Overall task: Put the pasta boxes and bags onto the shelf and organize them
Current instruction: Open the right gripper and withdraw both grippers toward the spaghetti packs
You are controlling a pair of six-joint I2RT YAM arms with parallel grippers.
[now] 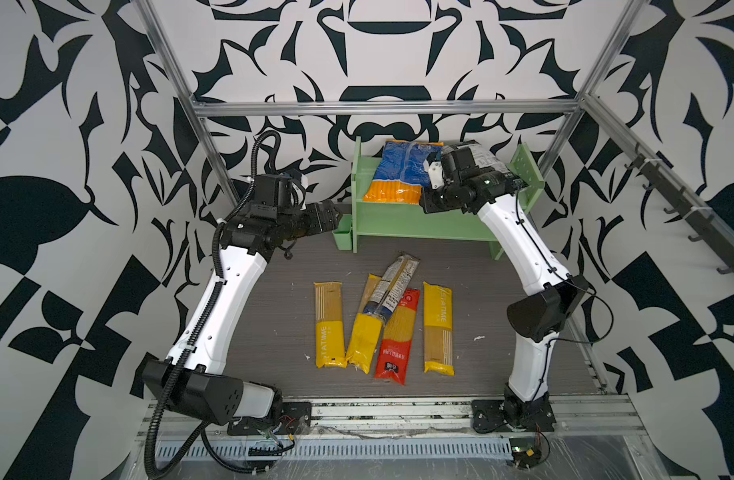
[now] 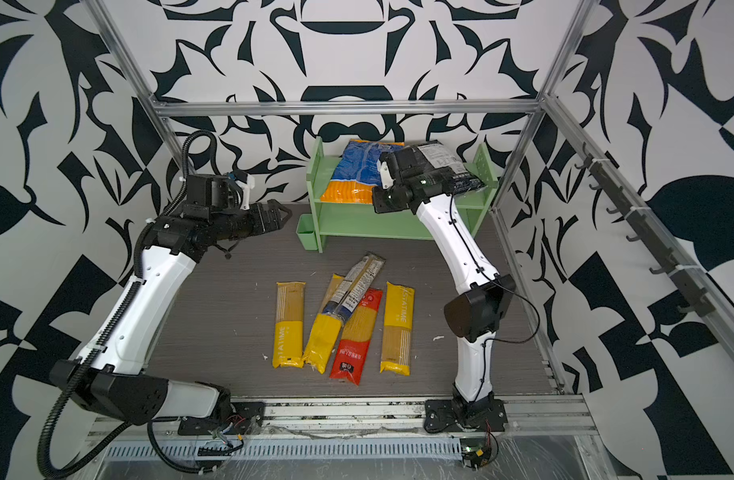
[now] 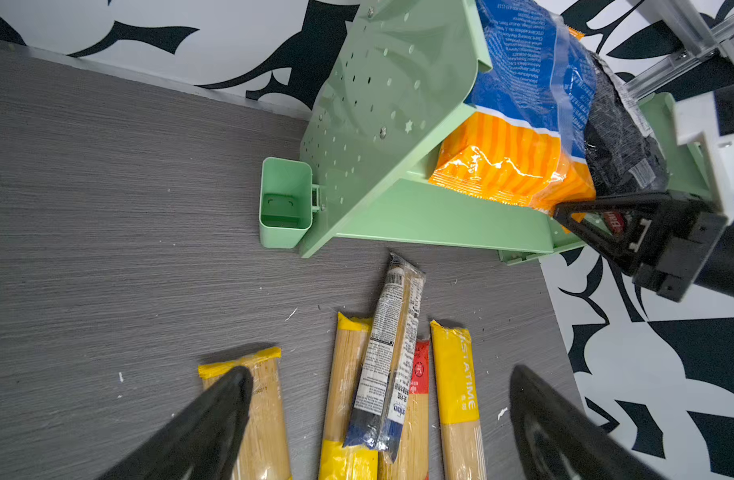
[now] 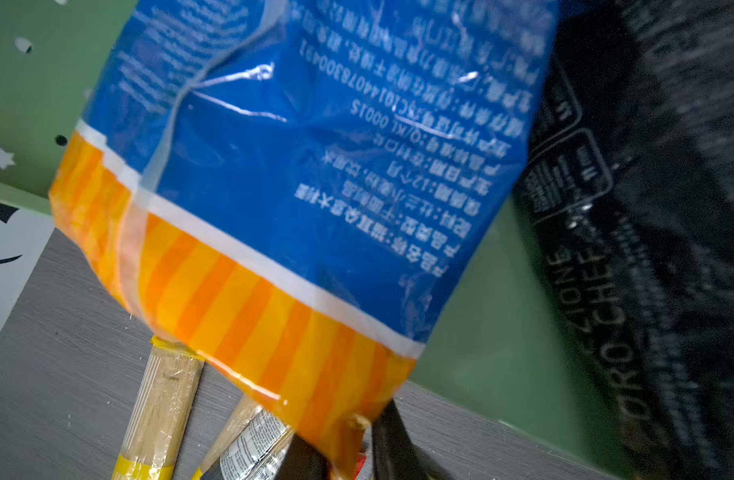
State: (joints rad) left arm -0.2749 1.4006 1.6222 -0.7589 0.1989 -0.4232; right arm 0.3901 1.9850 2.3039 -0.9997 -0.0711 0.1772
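Meanwhile, on the grey bench (image 1: 282, 299), the green two-tier shelf (image 1: 398, 224) carries the blue-and-orange bag (image 1: 398, 172) on its top tier, its orange end pinched by the right tool (image 3: 562, 214), with the black bag (image 2: 438, 156) just beside. Below the left tool (image 2: 286, 215), spread wide, lie five long spaghetti packs (image 1: 398, 332).

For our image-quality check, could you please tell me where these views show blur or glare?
Right wrist view: the close blue-and-orange bag is soft, with glare streaks; the black bag beside it is smeared. Left wrist view: the left gripper's fingers are out of focus, the shelf sharp. Both top views: even light, no strong glare.
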